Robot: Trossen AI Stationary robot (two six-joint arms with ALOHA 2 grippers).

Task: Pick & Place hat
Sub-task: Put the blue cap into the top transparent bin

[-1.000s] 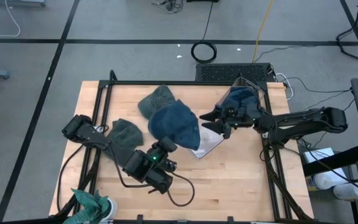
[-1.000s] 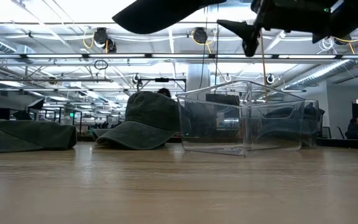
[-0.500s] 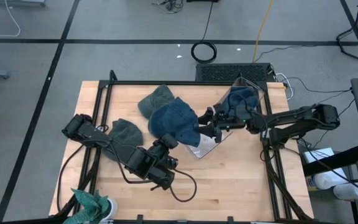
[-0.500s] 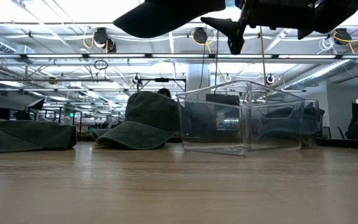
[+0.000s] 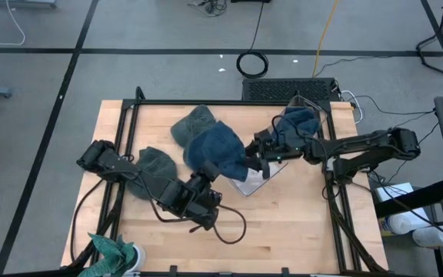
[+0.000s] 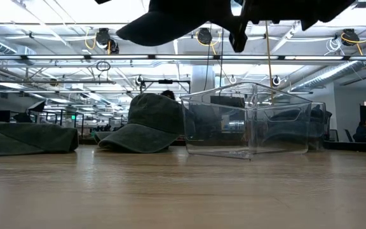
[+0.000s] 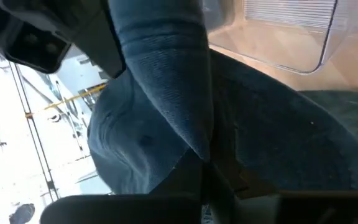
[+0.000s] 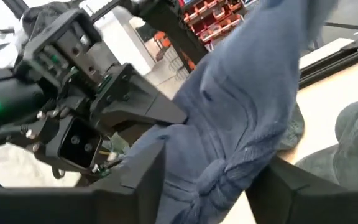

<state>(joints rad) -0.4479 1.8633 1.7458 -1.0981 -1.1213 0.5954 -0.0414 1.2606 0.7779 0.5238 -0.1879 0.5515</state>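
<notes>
- Handover is the step in hand, as I judge it: the blue hat point(image 5: 215, 152) hangs above mid-table, clear of the wood, just beside the clear bin point(image 5: 302, 127) at the table's right rear.
- Left gripper point(image 5: 204, 178) is clamped tight on the hat's near edge; in its wrist view the cloth folds right down into the closed jaws.
- Right gripper point(image 5: 258, 156) sits at the hat's right side with its jaws part open, one finger either side of a bunched fold of cloth point(image 8: 229, 168); whether they press it yet I cannot tell.
- Risk one: if the left lets go before the right has closed, the hat drops to the table short of the bin.
- Risk two: the right may pinch only a thin fold, which could slide out once it carries the whole weight.
- Risk three: both arms pulling while both hold would stretch the hat or tug it from the weaker grip.
- Risk four: the grippers are very near each other, so a small misjudged move could knock them together.
- Risk five: the bin looks light and already holds another blue hat point(image 5: 299, 119); a hanging brim could catch its rim and shove or tip it.
- Green hats point(image 5: 157, 165) lie close by on the table but should not interfere.
</notes>
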